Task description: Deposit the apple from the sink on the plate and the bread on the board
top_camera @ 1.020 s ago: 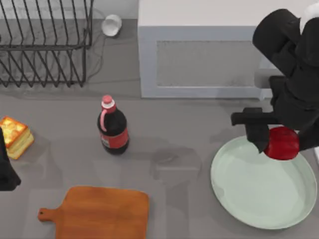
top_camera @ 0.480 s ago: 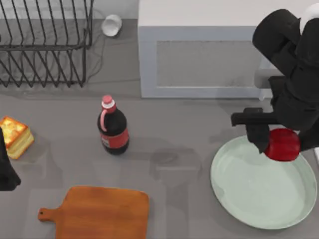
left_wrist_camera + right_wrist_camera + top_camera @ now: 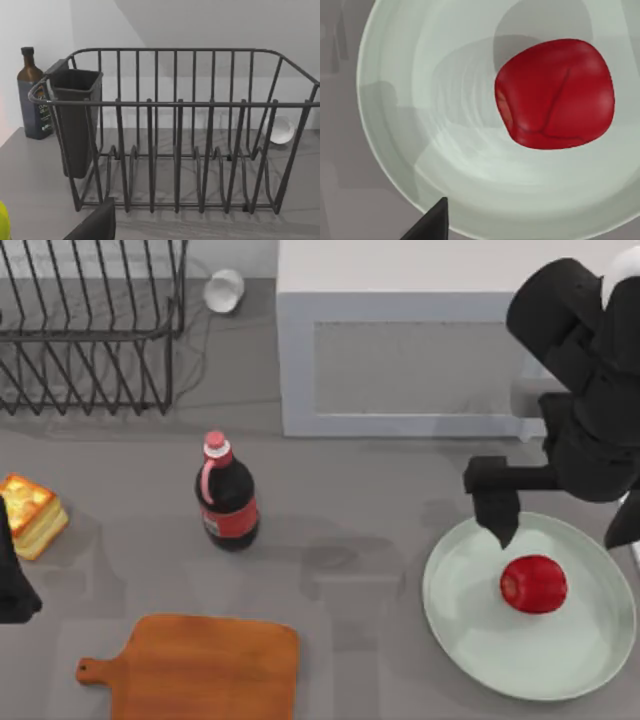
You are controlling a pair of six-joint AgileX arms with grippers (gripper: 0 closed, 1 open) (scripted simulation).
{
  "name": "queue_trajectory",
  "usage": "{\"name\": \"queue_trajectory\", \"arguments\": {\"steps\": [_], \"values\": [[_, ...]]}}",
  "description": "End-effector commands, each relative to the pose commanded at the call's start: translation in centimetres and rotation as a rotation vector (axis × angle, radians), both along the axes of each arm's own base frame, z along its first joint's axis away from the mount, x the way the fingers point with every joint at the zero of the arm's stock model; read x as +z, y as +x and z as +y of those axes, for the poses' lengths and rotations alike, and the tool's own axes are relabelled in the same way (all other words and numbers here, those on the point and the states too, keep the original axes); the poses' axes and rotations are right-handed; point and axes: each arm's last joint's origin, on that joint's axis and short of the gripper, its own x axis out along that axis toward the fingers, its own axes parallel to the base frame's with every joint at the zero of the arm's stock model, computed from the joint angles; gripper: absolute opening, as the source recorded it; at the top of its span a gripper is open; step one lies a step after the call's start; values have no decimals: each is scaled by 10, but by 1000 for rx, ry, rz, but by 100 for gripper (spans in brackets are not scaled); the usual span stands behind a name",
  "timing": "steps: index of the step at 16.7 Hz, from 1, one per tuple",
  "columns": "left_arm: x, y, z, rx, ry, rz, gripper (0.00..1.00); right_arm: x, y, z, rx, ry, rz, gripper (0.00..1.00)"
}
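Hovering our right pincer (image 3: 560, 530), fingers spread and empty, over the plate (image 3: 450, 620), we judge the apple (image 3: 533, 584) resting there could roll if clipped on withdrawal.

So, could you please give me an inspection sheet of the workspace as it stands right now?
Surface: grey table.
Job's things: apple lies on the plate, free of any grip; bread sits on the table at the left edge, not on the board, which is bare.
Clutter: cola bottle upright mid-table; small white cup beside the dish rack; dark glass bottle behind the rack.
Grippers: right gripper above the plate's far rim, jaws open, apple below them; left arm parked at the left edge.
Cables: nothing seen.
Surroundings: pale grey microwave at the back.
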Motion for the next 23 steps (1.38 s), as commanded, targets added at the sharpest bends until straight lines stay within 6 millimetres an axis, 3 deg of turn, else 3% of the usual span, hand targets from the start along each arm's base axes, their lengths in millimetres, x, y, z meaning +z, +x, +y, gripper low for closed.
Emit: {"name": "queue_trajectory", "arguments": {"steps": [7, 11, 14, 18, 23], "values": [[0, 0, 0, 0, 0, 0, 100, 0, -1, -2, -1, 4, -7, 100], [0, 0, 0, 0, 0, 0, 100, 9, -15, -23, 0, 55, -118, 100], [0, 0, 0, 0, 0, 0, 100, 19, -40, -51, 1, 118, -295, 100], [0, 0, 0, 0, 0, 0, 100, 25, -92, -93, 3, 187, -647, 100], [0, 0, 0, 0, 0, 0, 100, -7, -150, -128, 6, 167, -1131, 100]]}}
